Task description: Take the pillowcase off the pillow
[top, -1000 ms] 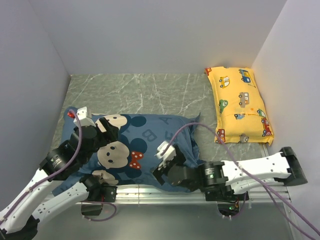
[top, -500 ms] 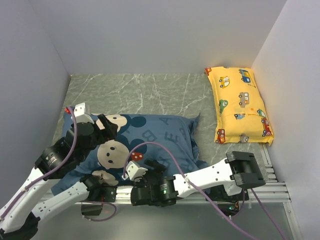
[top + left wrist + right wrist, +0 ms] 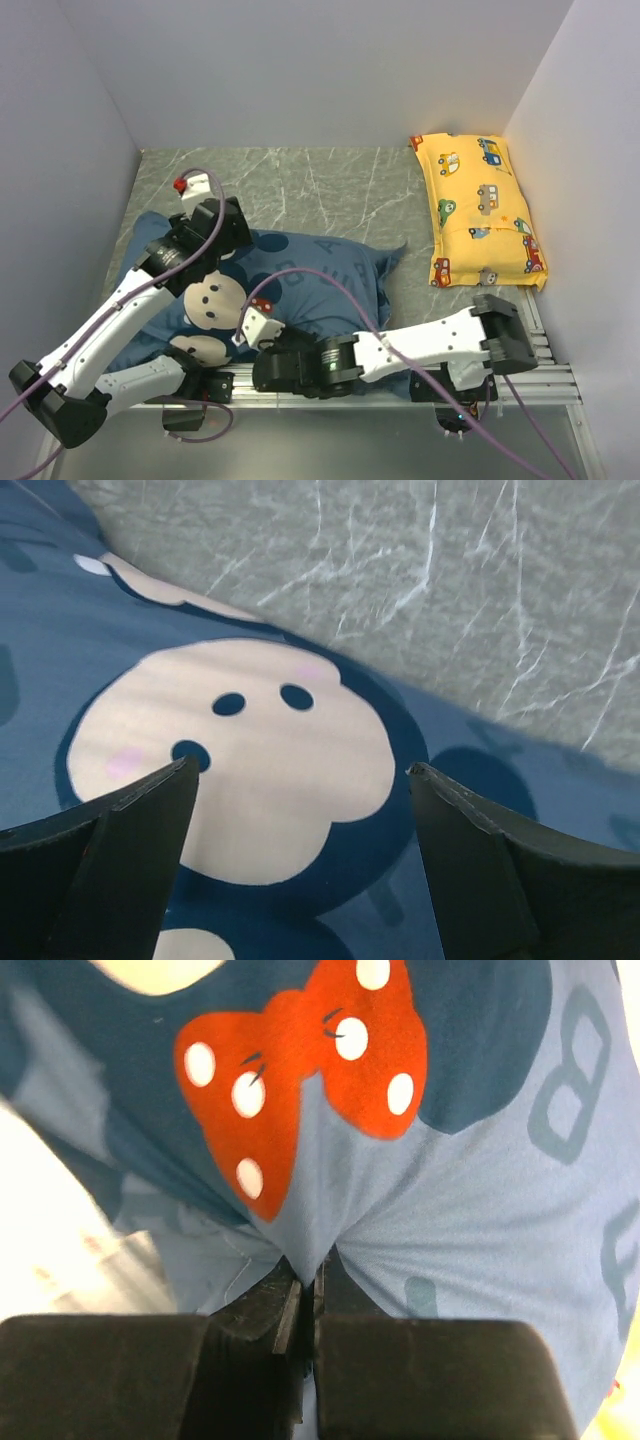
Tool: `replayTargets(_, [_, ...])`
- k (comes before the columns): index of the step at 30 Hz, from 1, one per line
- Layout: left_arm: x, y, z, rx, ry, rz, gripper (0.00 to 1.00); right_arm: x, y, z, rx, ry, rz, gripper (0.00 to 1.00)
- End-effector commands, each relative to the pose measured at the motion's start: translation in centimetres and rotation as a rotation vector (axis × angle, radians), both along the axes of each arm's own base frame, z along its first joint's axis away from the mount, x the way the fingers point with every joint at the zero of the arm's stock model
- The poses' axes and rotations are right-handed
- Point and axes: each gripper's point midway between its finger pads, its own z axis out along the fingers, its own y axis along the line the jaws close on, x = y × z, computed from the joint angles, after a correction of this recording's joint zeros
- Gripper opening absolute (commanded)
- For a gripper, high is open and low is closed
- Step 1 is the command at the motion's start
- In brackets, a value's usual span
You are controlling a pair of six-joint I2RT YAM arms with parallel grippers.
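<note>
The dark-blue pillowcase [image 3: 310,280] with mouse faces lies at the table's front left, limp and empty. In the left wrist view my left gripper [image 3: 302,768] is open just above a pale mouse face [image 3: 240,750] on the pillowcase [image 3: 480,780], with nothing between its fingers. In the top view the left gripper [image 3: 222,235] hovers over the case's far left part. My right gripper [image 3: 260,360] is at the case's near edge. Close up, the right gripper [image 3: 310,1272] is shut on a pinched fold of pillowcase [image 3: 480,1190], just below a red polka-dot bow [image 3: 300,1070].
A yellow car-print pillow [image 3: 482,210] lies at the back right against the wall. Grey walls enclose the marble-look table [image 3: 320,180] on three sides. A metal rail [image 3: 545,375] runs along the near edge, and purple cables loop over the blue fabric.
My right gripper moved a little left along the case's near part and shut on the fabric. My left arm moved back, staying open.
</note>
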Motion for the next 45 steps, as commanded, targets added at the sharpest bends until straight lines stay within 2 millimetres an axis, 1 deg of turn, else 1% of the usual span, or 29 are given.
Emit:
replayTargets(1, [1.4, -0.6, 6.0, -0.111, -0.171, -0.043, 0.92, -1.4, 2.2, 10.3, 0.329, 0.138, 0.11, 0.0])
replayTargets(3, [1.4, -0.5, 8.2, -0.111, -0.212, -0.062, 0.93, -0.6, 2.2, 14.8, 0.47, 0.229, 0.162, 0.0])
replayTargets(4, [1.4, -0.6, 10.5, -0.131, -0.253, -0.077, 0.93, 0.1, 2.2, 16.8, 0.533, 0.259, 0.175, 0.0])
replayTargets(5, [1.3, -0.6, 11.6, -0.136, -0.272, -0.084, 0.94, 0.7, 1.5, 18.9, 0.594, 0.274, 0.191, 0.0])
replayTargets(6, [1.1, -0.5, 13.8, -0.145, -0.31, -0.095, 0.94, 2.3, 1.2, 20.0, 0.642, 0.31, 0.196, 0.0])
replayTargets(7, [0.7, -0.6, 14.9, -0.158, -0.327, -0.113, 0.94, 3.4, 0.8, 21.5, 0.681, 0.312, 0.193, 0.0])
replayTargets(8, [0.4, -0.5, 15.8, -0.166, -0.342, -0.121, 0.94, 4.4, 0.6, 21.9, 0.697, 0.323, 0.188, 0.0])
replayTargets(9, [-0.1, -0.4, 17.5, -0.179, -0.369, -0.134, 0.94, 7.2, -0.3, 22.3, 0.735, 0.36, 0.164, 0.0])
replayTargets(11, [-0.9, -0.7, 18.9, -0.207, -0.389, -0.173, 0.94, 9.8, -0.5, 21.4, 0.767, 0.443, 0.17, 0.0])
replayTargets(12, [-1.2, -0.8, 19.6, -0.215, -0.4, -0.192, 0.94, 11.1, -0.3, 21.8, 0.839, 0.495, 0.18, 0.0])
replayTargets(13, [-1.6, -0.8, 19.9, -0.224, -0.405, -0.205, 0.94, 13.3, -1.4, 20.2, 0.868, 0.595, 0.191, 0.0])
replayTargets(14, [-1.9, -1.1, 20.1, -0.236, -0.407, -0.224, 0.93, 15.1, -1.1, 18.2, 0.883, 0.67, 0.173, 0.0])
replayTargets(15, [-1.9, -1.2, 19.8, -0.24, -0.399, -0.225, 0.93, 16.6, -0.8, 17.8, 0.939, 0.721, 0.17, 0.0])
replayTargets(16, [-2.1, -1.2, 19.6, -0.244, -0.397, -0.229, 0.93, 18.6, -1.8, 15.9, 0.95, 0.781, 0.142, 0.0])
replayTargets(17, [-2.1, -1.3, 19.3, -0.248, -0.389, -0.235, 0.93, 20.8, -1.1, 12.1, 0.927, 0.852, 0.07, 0.0])
replayTargets(19, [-2.2, -1.6, 17.9, -0.253, -0.363, -0.242, 0.92, 23.3, -1.1, 8.6, 0.943, 0.939, -0.004, 0.0])
replayTargets(20, [-2.2, -1.7, 17.6, -0.26, -0.36, -0.241, 0.92, 25.5, -1.6, 4.4, 0.933, 1.015, -0.088, 0.0])
replayTargets(21, [-2.1, -1.9, 16.5, -0.263, -0.34, -0.245, 0.92, 26.7, -1.6, 3.2, 0.959, 1.047, -0.123, 0.0])
replayTargets(22, [-2.4, -1.9, 16.4, -0.274, -0.344, -0.248, 0.92, 27.6, -1.8, 1.8, 0.967, 1.071, -0.156, 0.0])
replayTargets(23, [-2.4, -2.0, 16.1, -0.284, -0.341, -0.247, 0.92, 29.0, -2.4, -1.1, 0.961, 1.107, -0.221, 0.0])
replayTargets(25, [-2.5, -1.9, 14.6, -0.281, -0.318, -0.233, 0.92, 30.1, -2.4, -2.5, 0.953, 1.12, -0.259, 0.0])
replayTargets(26, [-2.5, -1.9, 14.0, -0.293, -0.305, -0.223, 0.92, 30.5, -2.5, -4.2, 0.936, 1.143, -0.29, 0.0])
replayTargets(27, [-2.5, -1.9, 12.3, -0.287, -0.275, -0.214, 0.92, 30.7, -2.5, -4.7, 0.926, 1.151, -0.301, 0.0])
replayTargets(29, [-2.3, -1.6, 10.6, -0.293, -0.251, -0.174, 0.93, 31.1, -2.5, -5.4, 0.919, 1.146, -0.314, 0.0])
replayTargets(33, [-0.9, -1.5, 5.4, -0.32, -0.215, -0.073, 0.96, 31.3, -2.5, -6.0, 0.912, 1.144, -0.326, 0.0])
replayTargets(36, [0.2, -1.7, 2.9, -0.312, -0.178, -0.016, 0.98, 30.9, -2.7, -6.6, 0.896, 1.152, -0.327, 0.0])
replayTargets(39, [1.6, -1.8, 2.2, -0.3, -0.191, 0.02, 0.99, 30.6, -3.2, -7.1, 0.859, 1.137, -0.338, 0.0])
replayTargets(41, [2.5, -2.0, 2.5, -0.304, -0.206, 0.032, 0.99, 30.2, -3.4, -7.3, 0.839, 1.137, -0.34, 0.0])
replayTargets(45, [4.2, -2.4, 1.1, -0.27, -0.176, 0.059, 0.99, 30.4, -4.1, -6.1, 0.809, 1.084, -0.345, 0.0])
